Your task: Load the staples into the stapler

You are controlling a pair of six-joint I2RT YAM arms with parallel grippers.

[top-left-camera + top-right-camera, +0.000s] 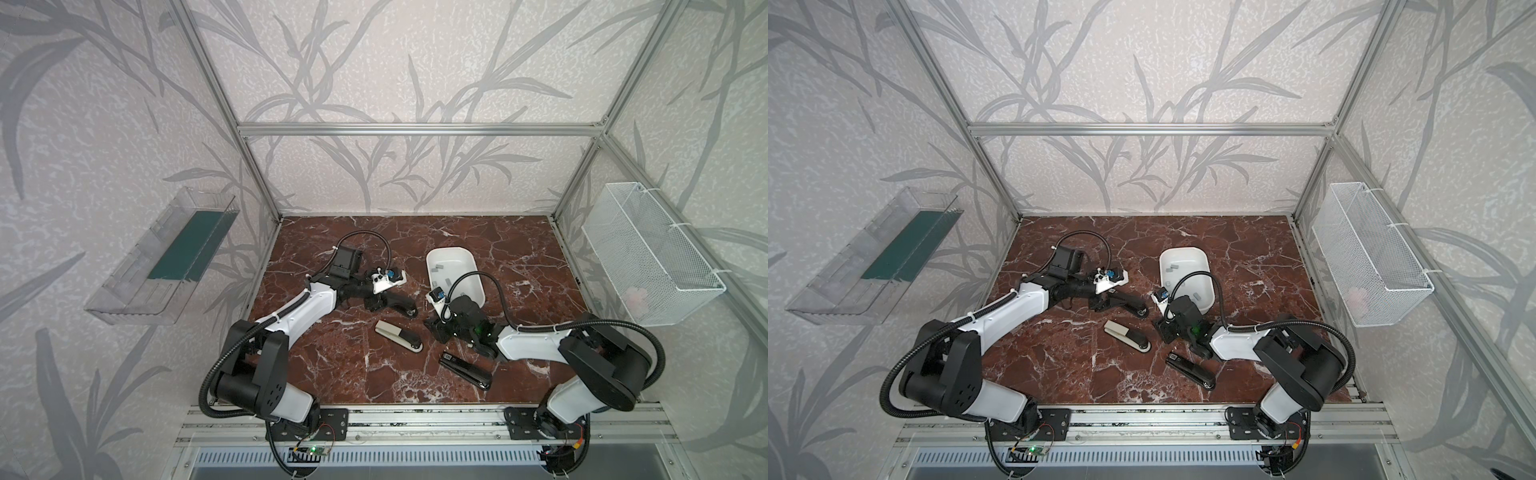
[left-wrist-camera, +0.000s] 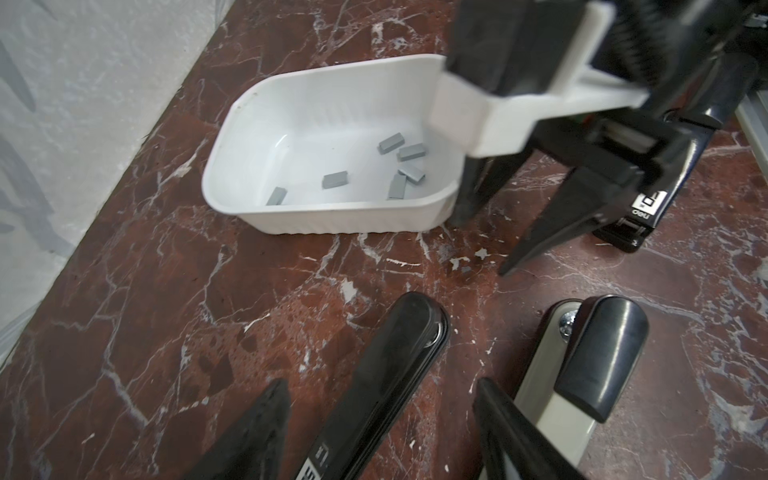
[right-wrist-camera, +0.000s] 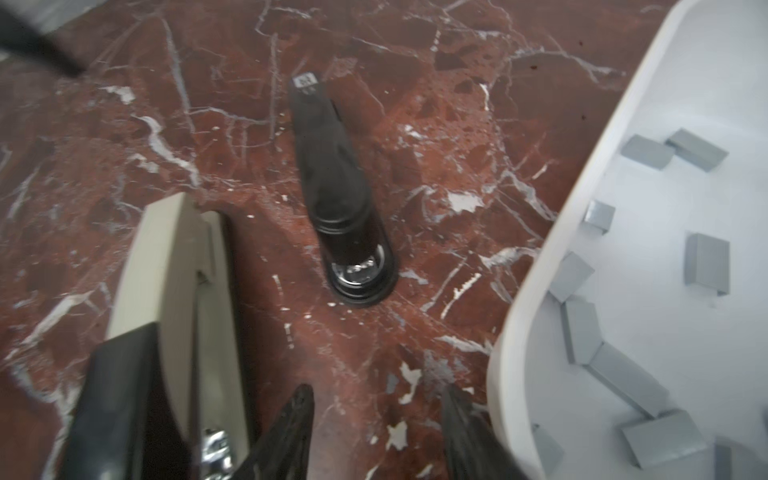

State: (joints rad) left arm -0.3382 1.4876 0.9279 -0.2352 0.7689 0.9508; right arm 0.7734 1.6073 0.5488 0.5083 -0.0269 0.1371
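left gripper (image 2: 380,390) stands open above a black stapler (image 2: 399,353) — its long axis runs beneath the jaws. right gripper (image 3: 378,392), open and empty, sits nearer the staples (image 3: 706,266)

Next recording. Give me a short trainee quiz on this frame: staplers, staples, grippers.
1. True or false: the staples lie in the white tray.
2. How many staplers rest on the table? A two, B three, C four.
3. Fill in: the left gripper is above a ___ stapler.
Key: 1 true; 2 B, one beige stapler and two black staplers; 3 black.
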